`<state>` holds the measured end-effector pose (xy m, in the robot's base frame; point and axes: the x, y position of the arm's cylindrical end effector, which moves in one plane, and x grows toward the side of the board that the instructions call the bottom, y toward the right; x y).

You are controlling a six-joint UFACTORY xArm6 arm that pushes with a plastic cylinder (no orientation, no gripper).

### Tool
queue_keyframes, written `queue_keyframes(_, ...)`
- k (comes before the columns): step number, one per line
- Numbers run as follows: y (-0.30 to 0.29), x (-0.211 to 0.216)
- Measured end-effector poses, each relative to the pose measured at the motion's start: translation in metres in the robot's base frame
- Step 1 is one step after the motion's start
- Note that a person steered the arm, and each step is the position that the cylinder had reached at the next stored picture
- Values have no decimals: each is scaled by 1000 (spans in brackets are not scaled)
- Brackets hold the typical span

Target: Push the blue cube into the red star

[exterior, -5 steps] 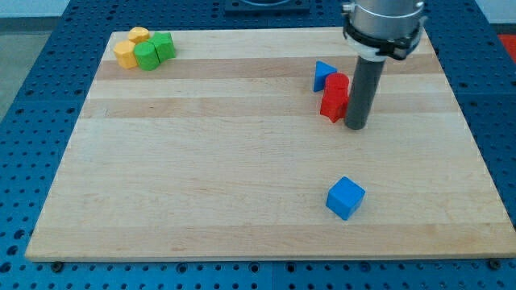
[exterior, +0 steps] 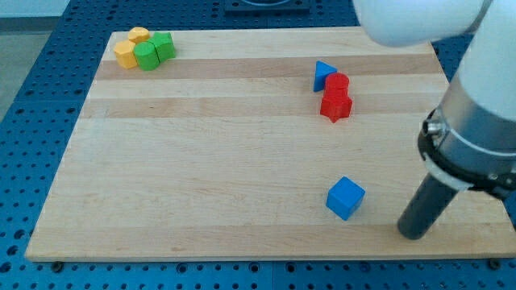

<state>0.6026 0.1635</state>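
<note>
The blue cube (exterior: pixel 346 198) lies on the wooden board near the view's bottom, right of centre. The red star (exterior: pixel 335 106) lies well above it, toward the view's upper right, touching a second red block (exterior: pixel 338 83) just above it. My tip (exterior: pixel 414 234) stands on the board to the right of the blue cube and slightly below it, a short gap apart from it. The rod leans up to the right into the arm's grey and white body.
A blue triangular block (exterior: pixel 324 74) touches the red blocks on their upper left. Two yellow blocks (exterior: pixel 129 48) and two green blocks (exterior: pixel 155 51) cluster at the board's upper left corner. The board's right edge (exterior: pixel 472 137) and bottom edge are close to my tip.
My tip has moved from beside the red star's right side down and to the right, to the lower right of the blue cube. No block has moved.
</note>
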Motion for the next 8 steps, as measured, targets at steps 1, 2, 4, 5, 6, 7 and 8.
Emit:
queue_keyframes(1, -26, 16)
queue_keyframes(2, -46, 15)
queue_keyframes(4, -62, -1)
queue_keyframes(5, -69, -14)
queue_keyframes(6, -73, -31)
queue_keyframes(7, -73, -44)
queue_keyframes(8, -73, -61)
